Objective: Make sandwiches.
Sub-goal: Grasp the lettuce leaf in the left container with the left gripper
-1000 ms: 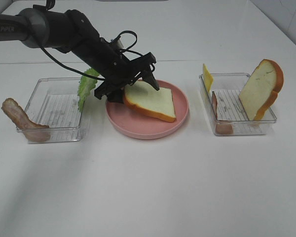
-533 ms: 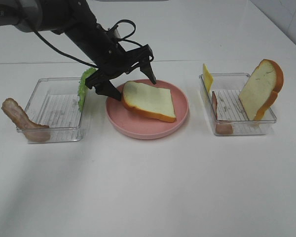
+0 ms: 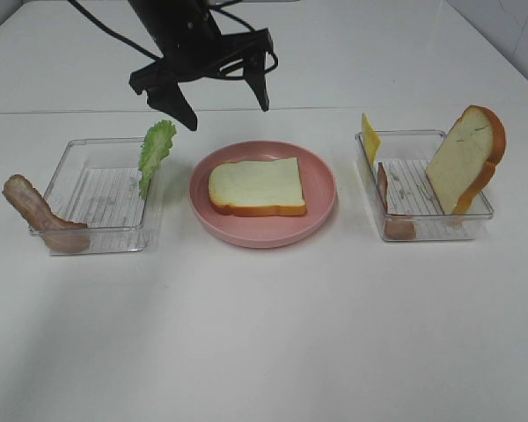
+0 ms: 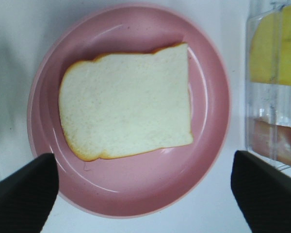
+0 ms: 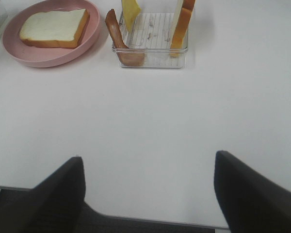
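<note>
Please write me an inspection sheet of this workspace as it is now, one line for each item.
Surface: white table, no spill seen.
Job's things: one bread slice flat on the pink plate; second bread slice leaning in the right tray with cheese slice and bacon strip; lettuce upright at the left tray's edge; second bacon strip draped over its corner.
Clutter: nothing seen.
Grippers: left gripper open above the plate, fingers empty; right gripper open, empty, away from the food.
Cables: black cable along the left arm, clear of the table.
Surroundings: pale tiles beyond the far right corner.
</note>
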Robot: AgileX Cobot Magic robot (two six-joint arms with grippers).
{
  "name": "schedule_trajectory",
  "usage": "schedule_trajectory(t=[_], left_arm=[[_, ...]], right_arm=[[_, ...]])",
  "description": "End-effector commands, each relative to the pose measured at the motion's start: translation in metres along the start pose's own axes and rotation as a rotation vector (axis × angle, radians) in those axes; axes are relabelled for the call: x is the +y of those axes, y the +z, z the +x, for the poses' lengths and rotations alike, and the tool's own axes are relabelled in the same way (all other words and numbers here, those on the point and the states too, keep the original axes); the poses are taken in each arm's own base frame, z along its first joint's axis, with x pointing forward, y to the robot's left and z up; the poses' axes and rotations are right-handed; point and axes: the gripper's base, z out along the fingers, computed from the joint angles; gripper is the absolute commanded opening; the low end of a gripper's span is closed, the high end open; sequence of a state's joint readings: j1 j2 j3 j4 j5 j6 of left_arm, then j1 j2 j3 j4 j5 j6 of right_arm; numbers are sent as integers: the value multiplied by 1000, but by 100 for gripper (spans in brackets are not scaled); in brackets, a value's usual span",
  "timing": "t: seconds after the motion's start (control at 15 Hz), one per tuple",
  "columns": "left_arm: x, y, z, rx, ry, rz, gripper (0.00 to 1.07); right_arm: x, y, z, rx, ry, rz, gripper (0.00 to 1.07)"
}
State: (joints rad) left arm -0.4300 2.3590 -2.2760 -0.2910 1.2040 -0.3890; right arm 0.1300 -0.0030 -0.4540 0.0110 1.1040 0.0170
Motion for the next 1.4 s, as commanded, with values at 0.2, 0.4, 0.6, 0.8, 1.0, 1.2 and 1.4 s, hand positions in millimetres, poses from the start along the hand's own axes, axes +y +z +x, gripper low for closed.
schedule_trajectory(t=[0.2,0.4,0.6,0.8,1.0,1.2,1.4], left_arm=[[-3,-66,14,-24,92,-100,89],[20,-86,22,-22,73,-176,89],[32,-87,18,-24,56,-206,89],[45,-58,14,18,58,-270,89],[56,-24,12,84,51,-302,88],[66,-8,9,84,91,-363,88],[77,11,1,67,62,-342,88]], right_arm=[[0,-3,3,-33,4,-2,73],[0,-3,3,-33,4,-2,73],[0,-3,3,-33,4,-2,73],[0,-3,3,-33,4,-2,73],[0,-3,3,-33,4,-2,73],[0,-3,3,-33,4,-2,73],[0,-3,3,-33,4,-2,73]])
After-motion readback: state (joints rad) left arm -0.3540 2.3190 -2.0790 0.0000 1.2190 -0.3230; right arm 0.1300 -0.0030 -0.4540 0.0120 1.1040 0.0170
